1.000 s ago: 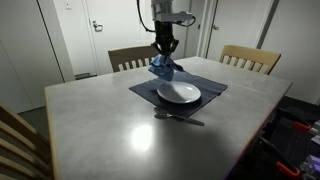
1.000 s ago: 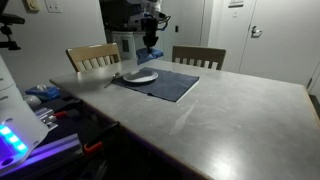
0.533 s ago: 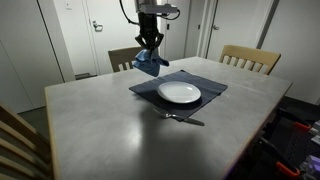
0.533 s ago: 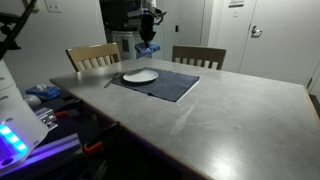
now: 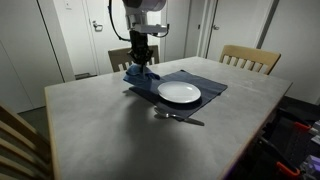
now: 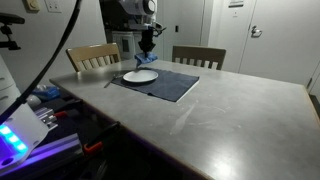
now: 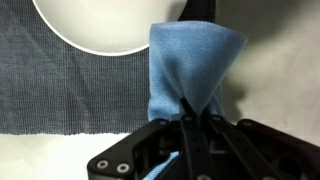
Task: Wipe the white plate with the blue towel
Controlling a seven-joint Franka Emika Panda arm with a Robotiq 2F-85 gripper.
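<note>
Jaws clenched on the blue towel (image 7: 195, 62), which hangs bunched beneath the gripper (image 7: 196, 122). White plate (image 7: 100, 25) lies off to 1 side, on the dark placemat (image 7: 60, 90). Recommendation: lower beside plate, open jaws, leave towel there.

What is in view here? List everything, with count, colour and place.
white plate: one, white, on the placemat
placemat: one, dark blue-grey, far part of the table
blue towel: one, blue, bunched in the jaws beside the plate, at the placemat's edge
cutlery: silver, on the bare table just in front of the placemat; too small to count the pieces
table: one, grey
chairs: three, wooden; two behind the table, one at a near corner
doors: white, in the back wall
robot arm: one, reaching down over the placemat's corner
jaws: one pair, black, shut on the towel
</note>
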